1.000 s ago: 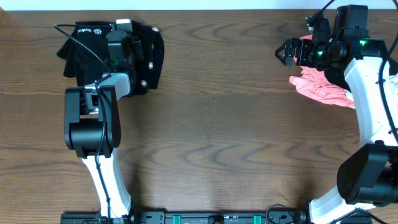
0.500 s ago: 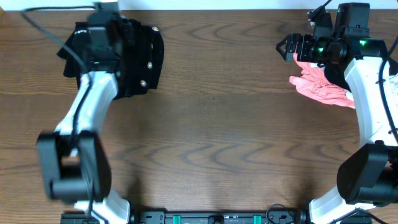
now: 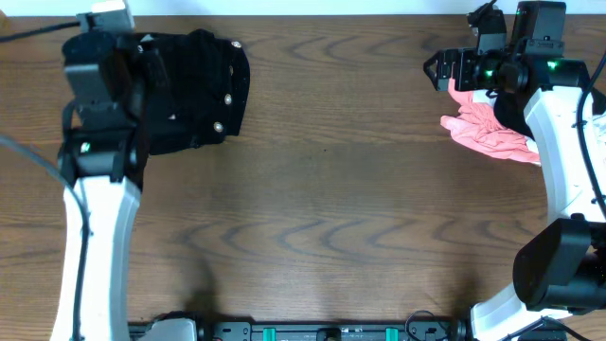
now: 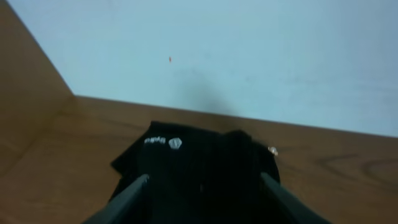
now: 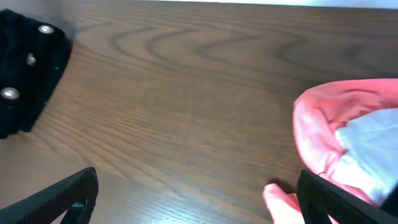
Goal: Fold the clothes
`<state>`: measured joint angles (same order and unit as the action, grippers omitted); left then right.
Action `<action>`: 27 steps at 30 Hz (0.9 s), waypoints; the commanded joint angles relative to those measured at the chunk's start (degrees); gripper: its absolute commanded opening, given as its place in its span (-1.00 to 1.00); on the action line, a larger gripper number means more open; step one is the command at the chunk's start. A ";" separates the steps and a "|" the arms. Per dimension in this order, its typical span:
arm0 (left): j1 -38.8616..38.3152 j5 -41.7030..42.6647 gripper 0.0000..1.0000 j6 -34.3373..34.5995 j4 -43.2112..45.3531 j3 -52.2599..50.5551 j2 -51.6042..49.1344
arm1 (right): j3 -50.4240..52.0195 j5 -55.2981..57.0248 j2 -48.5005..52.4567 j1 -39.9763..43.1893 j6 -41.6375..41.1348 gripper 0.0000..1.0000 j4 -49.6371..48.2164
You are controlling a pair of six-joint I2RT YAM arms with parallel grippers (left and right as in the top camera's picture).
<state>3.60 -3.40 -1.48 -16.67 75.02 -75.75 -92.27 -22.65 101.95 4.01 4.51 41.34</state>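
So the surface (image 3: 331, 189) is dark brown wood grain, running back to a plain pale wall (image 4: 249, 50) along the far edge. The black shirt (image 3: 194, 90) sits bunched in the far left corner. It has a few little shiny studs on it, and from the left wrist view you can see a small white logo (image 4: 163, 142). Over on the far right there's a crumpled pink garment (image 3: 488, 133) with some white showing in it.

The left arm (image 3: 95, 208) reaches up the left edge with its wrist over the shirt. The left pincer (image 4: 204, 177) has its fingers apart, with the shirt lying between and beyond them. That view is kinda blurry, but the tips are well above the cloth.

The right arm (image 3: 559, 142) is bent over the pink garment. The right pincer (image 5: 198, 177) is spread wide with nothing in it, above bare wood just beside the pink cloth.
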 commanded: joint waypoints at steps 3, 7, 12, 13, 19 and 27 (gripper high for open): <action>0.04 -0.28 0.15 -0.11 -6.25 0.33 3.15 | -0.70 4.92 -4.24 -0.35 6.01 0.98 0.59; 0.04 -0.28 0.80 -0.07 -10.32 0.33 3.15 | -0.70 9.55 -8.98 -0.37 7.80 0.98 0.83; 0.04 -0.28 0.96 2.47 -13.29 0.33 3.15 | -0.68 16.87 -16.22 -0.37 8.44 0.98 3.54; 0.04 -0.28 0.96 2.47 -13.84 0.33 3.15 | -0.68 18.05 -17.33 -0.33 8.44 0.98 4.22; 0.04 -0.28 0.96 2.45 -17.79 0.33 3.15 | -0.68 22.45 -22.01 -0.28 8.41 0.98 9.20; 0.04 -0.09 0.96 2.64 -20.83 0.33 3.13 | -0.68 22.43 -22.45 -0.28 8.41 0.98 18.84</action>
<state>3.60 -3.42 0.25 -37.19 75.00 -72.66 -92.38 -1.37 79.57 4.01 12.38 58.76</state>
